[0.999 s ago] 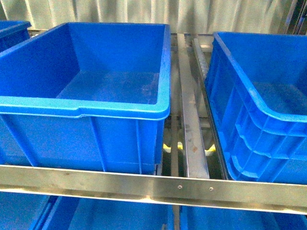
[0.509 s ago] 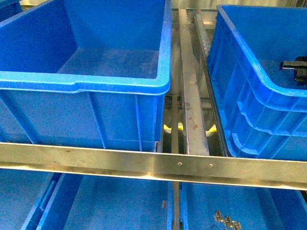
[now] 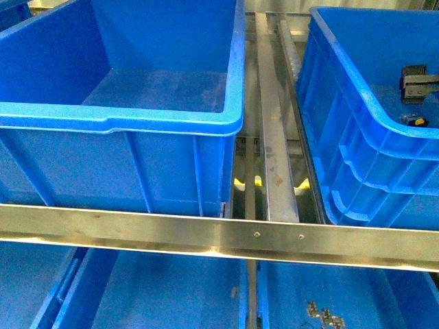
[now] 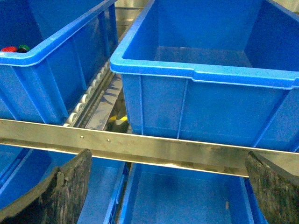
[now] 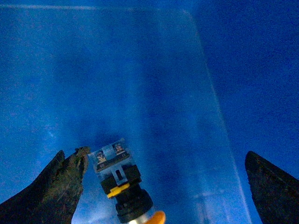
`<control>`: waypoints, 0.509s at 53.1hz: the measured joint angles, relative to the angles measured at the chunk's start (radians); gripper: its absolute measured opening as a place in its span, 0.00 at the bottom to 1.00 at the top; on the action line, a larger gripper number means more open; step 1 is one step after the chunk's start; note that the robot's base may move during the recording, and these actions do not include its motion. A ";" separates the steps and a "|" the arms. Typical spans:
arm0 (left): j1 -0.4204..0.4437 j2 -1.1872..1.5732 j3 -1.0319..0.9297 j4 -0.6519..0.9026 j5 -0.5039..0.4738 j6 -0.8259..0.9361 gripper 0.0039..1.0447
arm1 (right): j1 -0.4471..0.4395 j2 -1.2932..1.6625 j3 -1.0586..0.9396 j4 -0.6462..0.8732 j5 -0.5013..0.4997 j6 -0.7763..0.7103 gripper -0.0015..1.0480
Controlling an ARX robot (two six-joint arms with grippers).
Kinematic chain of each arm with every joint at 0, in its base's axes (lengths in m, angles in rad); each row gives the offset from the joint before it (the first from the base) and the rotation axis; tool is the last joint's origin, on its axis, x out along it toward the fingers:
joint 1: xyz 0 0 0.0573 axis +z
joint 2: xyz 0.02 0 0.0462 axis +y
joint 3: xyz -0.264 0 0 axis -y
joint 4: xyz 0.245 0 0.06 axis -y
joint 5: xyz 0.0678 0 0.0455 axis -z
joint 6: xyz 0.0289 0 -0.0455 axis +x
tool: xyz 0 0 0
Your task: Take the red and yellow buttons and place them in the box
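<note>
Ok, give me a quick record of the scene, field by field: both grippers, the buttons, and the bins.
Right gripper: open, low inside right blue bin
Yellow button: lying on that bin's floor, close beside one finger, not gripped
Left gripper: open, empty, facing the shelf rail
Red button: in another blue bin, beside a green cap
</note>
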 joint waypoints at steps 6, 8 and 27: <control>0.000 0.000 0.000 0.000 0.000 0.000 0.93 | -0.002 -0.116 -0.098 0.039 -0.062 -0.010 0.94; 0.000 0.000 0.000 0.000 0.000 0.000 0.93 | -0.004 -0.159 -0.131 0.051 -0.090 -0.013 0.94; 0.000 0.000 0.000 0.000 0.000 0.000 0.93 | -0.111 -0.591 -0.503 0.035 -0.322 0.022 0.94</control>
